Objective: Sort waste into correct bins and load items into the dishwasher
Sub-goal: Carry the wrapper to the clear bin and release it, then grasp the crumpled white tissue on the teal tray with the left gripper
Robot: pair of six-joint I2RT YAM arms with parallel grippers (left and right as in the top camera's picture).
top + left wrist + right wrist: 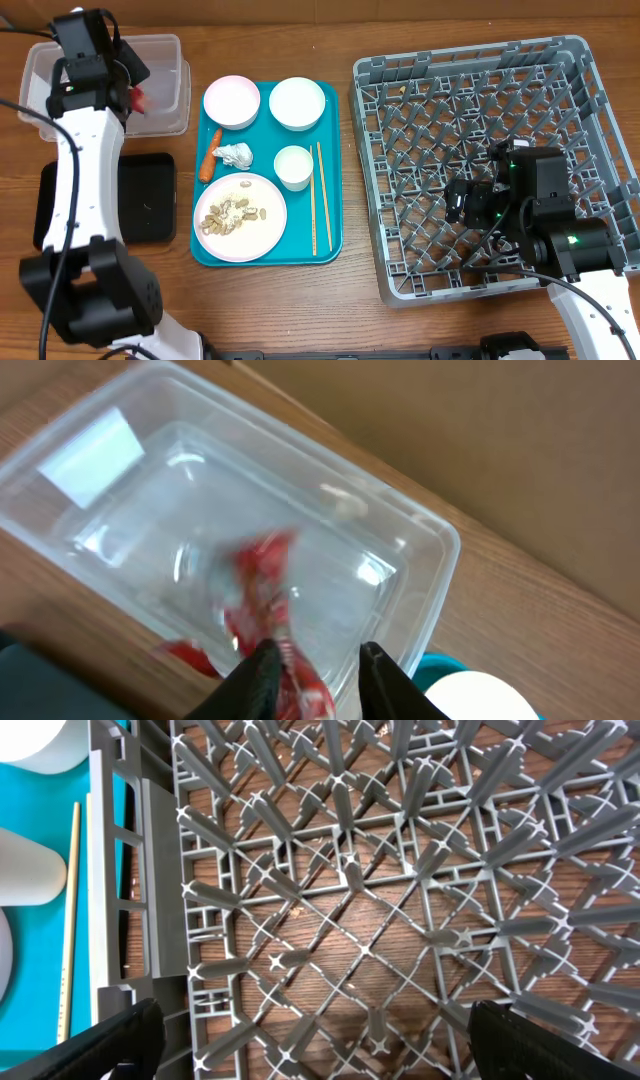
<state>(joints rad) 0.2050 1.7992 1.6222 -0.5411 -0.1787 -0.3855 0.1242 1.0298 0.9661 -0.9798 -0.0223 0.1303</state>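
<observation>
My left gripper [135, 95] hangs over the clear tub [165, 50], fingers apart [318, 670]. A blurred red wrapper [262, 585] is beside the left finger, over the tub's inside [120, 450]. On the teal tray lie a silver wrapper [235, 155], a carrot [209, 155], two bowls [232, 100] [297, 102], a cup [293, 166], chopsticks [318, 200] and a plate [240, 217] with shells and rice scraps. My right gripper [470, 205] is open and empty over the grey rack [480, 90], as the right wrist view [315, 1040] shows.
The shallow black tray [150, 195] lies left of the teal tray [335, 170], under my left arm. The rack's upright pegs [350, 870] stand below my right gripper. Cables run along my left arm.
</observation>
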